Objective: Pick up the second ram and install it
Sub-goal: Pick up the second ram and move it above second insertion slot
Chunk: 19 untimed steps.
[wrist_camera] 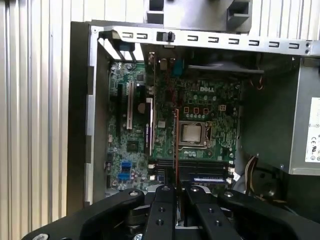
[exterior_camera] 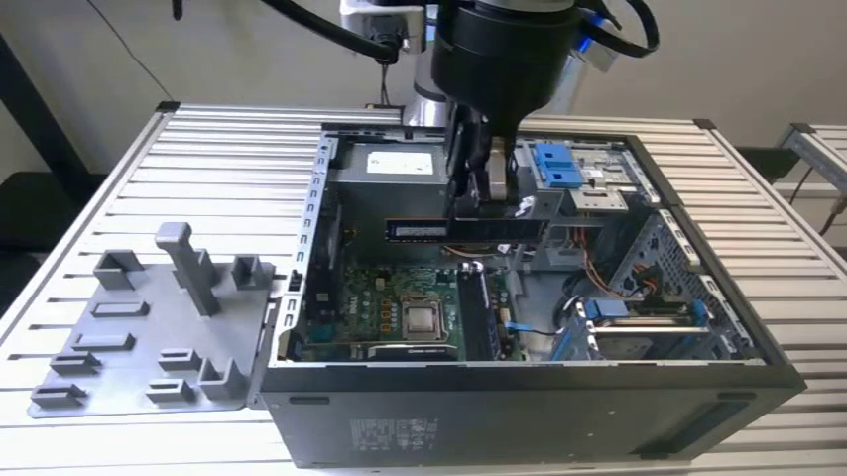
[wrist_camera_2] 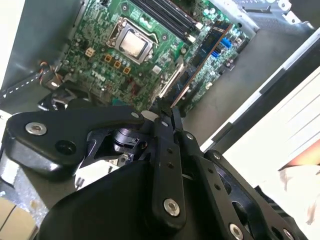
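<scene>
Gripper point(exterior_camera: 483, 213) clenched on the second ram point(exterior_camera: 423, 230). The stick is held level in the air inside the open computer case point(exterior_camera: 530, 416), clear of the motherboard point(exterior_camera: 371, 297) and not seated. Landmark: the processor point(exterior_camera: 423, 319). In the exterior view the stick hangs above the processor, a little towards the exterior view's right of it. The memory slots point(exterior_camera: 477, 307) lie just beside the processor on that same side, lower than the stick. In the first wrist view the second ram point(wrist_camera: 176, 145) reads edge-on as a thin line running out from the gripper point(wrist_camera: 176, 192) and passing just beside the processor point(wrist_camera: 191, 133). In the second wrist view the stick point(wrist_camera_2: 202, 52) shows its dark face, pinched near its middle at the gripper point(wrist_camera_2: 162, 112), with the processor point(wrist_camera_2: 134, 42) near its side. The grey tray point(exterior_camera: 119, 347) with upright posts sits outside the case, well apart from the processor on the exterior view's left, on the slatted table point(exterior_camera: 225, 169).
</scene>
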Motion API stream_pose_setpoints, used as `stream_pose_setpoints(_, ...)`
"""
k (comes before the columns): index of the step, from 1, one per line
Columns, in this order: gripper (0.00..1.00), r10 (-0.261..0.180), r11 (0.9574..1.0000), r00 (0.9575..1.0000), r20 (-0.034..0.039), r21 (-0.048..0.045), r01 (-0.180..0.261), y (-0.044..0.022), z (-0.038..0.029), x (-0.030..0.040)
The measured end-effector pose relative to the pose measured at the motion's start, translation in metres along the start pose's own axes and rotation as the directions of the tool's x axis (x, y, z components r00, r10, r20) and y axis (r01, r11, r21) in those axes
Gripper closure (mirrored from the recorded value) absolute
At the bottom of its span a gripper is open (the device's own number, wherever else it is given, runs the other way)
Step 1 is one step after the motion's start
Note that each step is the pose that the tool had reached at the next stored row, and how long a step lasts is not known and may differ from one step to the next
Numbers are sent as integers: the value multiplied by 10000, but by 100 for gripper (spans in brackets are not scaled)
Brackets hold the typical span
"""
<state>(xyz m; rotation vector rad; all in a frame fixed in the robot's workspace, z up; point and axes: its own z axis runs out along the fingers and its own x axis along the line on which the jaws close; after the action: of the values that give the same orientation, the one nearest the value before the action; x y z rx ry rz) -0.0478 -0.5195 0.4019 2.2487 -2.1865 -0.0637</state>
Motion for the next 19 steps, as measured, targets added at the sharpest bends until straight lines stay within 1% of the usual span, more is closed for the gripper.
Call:
stream_pose_setpoints(13,86,-87,10000,10000,-3,-3,87,-350,-11,10)
stream_pose_setpoints(14,86,-91,10000,10000,-3,-2,91,-369,-12,10)
stream_pose_setpoints(17,86,-82,10000,10000,-2,-2,82,-373,-12,10)
stream_pose_setpoints(19,86,-31,10000,10000,-1,-1,31,-374,-12,-2)
